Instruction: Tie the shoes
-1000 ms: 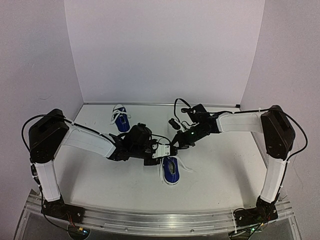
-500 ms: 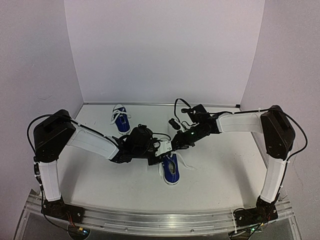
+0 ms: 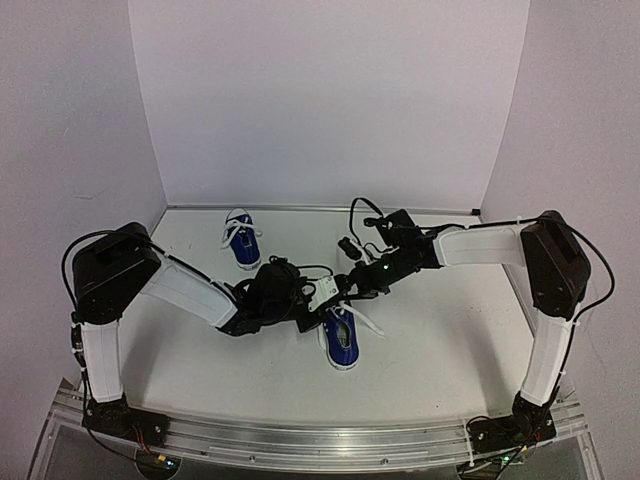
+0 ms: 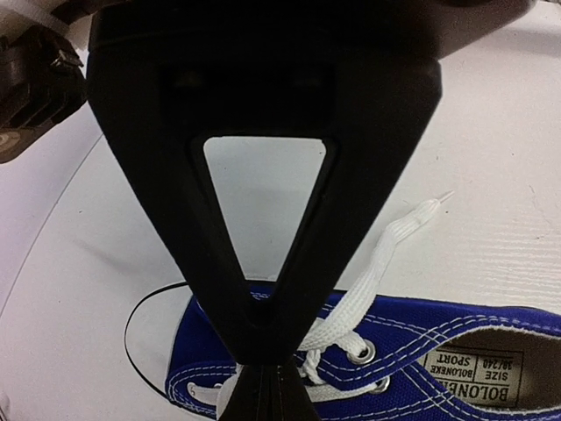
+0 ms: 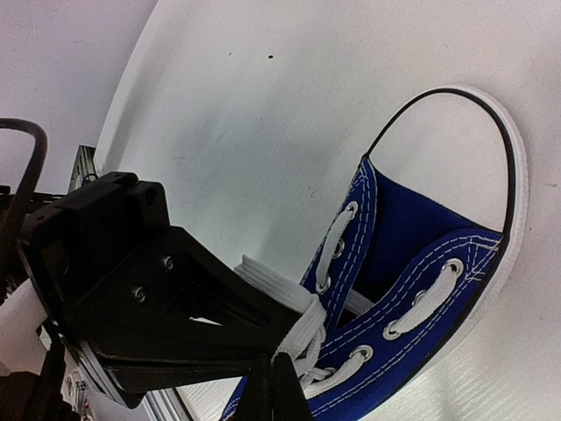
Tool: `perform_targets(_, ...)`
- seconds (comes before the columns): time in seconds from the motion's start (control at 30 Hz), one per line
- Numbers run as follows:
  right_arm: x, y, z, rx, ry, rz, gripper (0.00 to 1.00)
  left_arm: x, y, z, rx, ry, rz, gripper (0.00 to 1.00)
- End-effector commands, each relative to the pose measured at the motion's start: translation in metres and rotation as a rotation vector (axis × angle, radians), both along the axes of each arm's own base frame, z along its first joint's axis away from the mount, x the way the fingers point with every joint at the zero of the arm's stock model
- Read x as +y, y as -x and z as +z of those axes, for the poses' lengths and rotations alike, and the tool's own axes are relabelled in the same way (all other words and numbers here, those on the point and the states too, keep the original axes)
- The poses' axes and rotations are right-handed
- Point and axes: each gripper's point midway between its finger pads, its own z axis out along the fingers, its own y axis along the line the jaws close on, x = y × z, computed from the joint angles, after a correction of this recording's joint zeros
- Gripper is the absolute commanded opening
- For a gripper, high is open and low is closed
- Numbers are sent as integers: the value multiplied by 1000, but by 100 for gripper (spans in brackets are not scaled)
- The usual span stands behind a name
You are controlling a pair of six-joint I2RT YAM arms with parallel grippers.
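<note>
One blue sneaker point(image 3: 342, 341) lies on the white surface point(image 3: 440, 330) between the two arms, and a printed size label point(image 4: 474, 368) shows on the insole inside it. The left hand point(image 4: 263, 355) is closed to a point on a white lace point(image 4: 386, 253) above the eyelets. The right hand point(image 5: 273, 373) is likewise pinched shut on white lace. The second sneaker point(image 3: 241, 246) sits well apart, near the back-left corner. Pale lilac walls point(image 3: 330, 100) enclose the surface.

The near shoe point(image 3: 341, 341) lies under the left tool point(image 4: 261, 384) and right tool point(image 5: 273, 384); the far shoe point(image 3: 241, 241) lies behind, leftward.
</note>
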Motion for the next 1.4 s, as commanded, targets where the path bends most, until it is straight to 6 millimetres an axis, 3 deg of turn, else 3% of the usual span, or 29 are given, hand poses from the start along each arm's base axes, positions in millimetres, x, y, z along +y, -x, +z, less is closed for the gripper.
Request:
perform_targets(0.0,9,6,16,-9,-61,31,0,1,-13,8,-2,92,67,0)
perform_targets(0.1,14,11,16,10,-83,48,0,1,-14,9,2,131,77,0)
perform_targets(0.37,16,27,16,55,-128,96,17,3,-13,4,2,148,80,0)
perform_targets(0.63,-23,-14,36,-23,-118,-50,30,6,-10,0,-13,132,71,0)
perform_targets(0.77,-32,-31,31,-37,-81,-118,31,7,-10,-2,-18,123,69,0)
perform_targets(0.87,-33,-37,9,-2,-37,-150,30,7,-10,-3,-18,122,68,0)
perform_targets(1.03,-28,-33,-14,36,-2,-135,21,7,-9,-3,-23,115,61,0)
perform_targets(1.37,-5,-17,-9,52,-49,-45,15,4,3,-9,-41,41,-32,0)
